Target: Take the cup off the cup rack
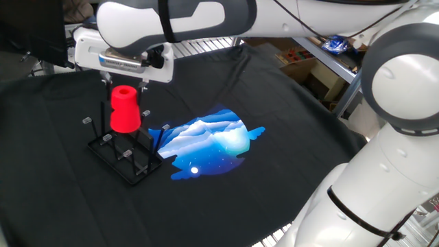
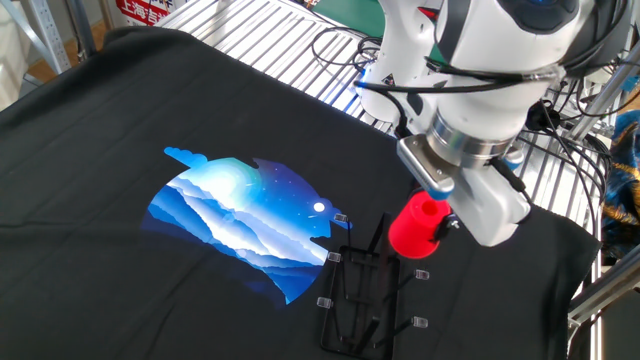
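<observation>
In one fixed view we've got the cup (image 1: 125, 110) in the upper left of the frame, upside down with its narrow base pinched from above by the gripper (image 1: 124, 88). The fingers are clamped on that stepped end. The cup hangs just over the cup rack (image 1: 125, 152), and we can't quite tell if it's fully free of the peg below. So we'd say we're mid-lift: grabbed, coming off, not set down anywhere yet. Next move probably calls for going straight up until the rim clears the pale peg tips, then swinging away.

In the other fixed view the cup (image 2: 416, 226) sits right of centre, tilted under the big white gripper (image 2: 441, 210), with the cup rack (image 2: 368, 296) below and slightly left of it at the bottom of the frame. Here the cup looks clear of the wire. The black cloth with the blue mountain print (image 2: 243, 216) covers the tabletop to the left; nothing tall there. Only real snag we see is the neighbouring pegs if we drag sideways too early
</observation>
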`<state>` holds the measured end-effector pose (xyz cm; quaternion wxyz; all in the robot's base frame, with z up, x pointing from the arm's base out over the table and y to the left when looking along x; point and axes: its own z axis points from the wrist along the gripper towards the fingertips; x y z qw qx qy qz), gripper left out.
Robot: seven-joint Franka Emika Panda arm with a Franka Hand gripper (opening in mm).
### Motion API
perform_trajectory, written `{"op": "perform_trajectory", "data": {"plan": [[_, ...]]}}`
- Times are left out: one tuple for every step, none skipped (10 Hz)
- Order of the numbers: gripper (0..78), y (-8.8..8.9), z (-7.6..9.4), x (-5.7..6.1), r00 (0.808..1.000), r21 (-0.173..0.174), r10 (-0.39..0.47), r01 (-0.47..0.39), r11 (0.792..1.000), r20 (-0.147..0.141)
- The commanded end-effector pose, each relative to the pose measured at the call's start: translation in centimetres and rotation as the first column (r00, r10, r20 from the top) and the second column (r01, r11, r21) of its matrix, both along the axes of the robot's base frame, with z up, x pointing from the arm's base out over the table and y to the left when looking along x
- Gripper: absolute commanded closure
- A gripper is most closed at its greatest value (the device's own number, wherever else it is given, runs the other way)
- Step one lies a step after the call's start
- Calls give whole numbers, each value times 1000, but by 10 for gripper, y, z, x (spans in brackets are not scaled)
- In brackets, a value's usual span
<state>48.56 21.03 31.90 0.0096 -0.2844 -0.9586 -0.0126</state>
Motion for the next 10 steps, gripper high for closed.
{"op": "perform_trajectory", "data": {"plan": [[765, 0, 1, 0, 995, 13, -66, 65, 998, 79], [765, 0, 1, 0, 994, 15, -62, 61, 998, 88], [765, 0, 1, 0, 995, 13, -56, 55, 998, 88], [765, 0, 1, 0, 994, 14, -59, 58, 998, 87], [765, 0, 1, 0, 996, 16, -59, 58, 998, 68], [765, 0, 1, 0, 999, 32, -37, 36, 999, 26], [765, 0, 1, 0, 1000, 35, -8, 7, 999, 11], [765, -8, 4, 3, 1000, 30, 17, -17, 999, 11], [765, -21, 7, 7, 999, 26, 47, -47, 999, 15], [765, -36, 11, 11, 996, 25, 82, -83, 996, 17]]}}
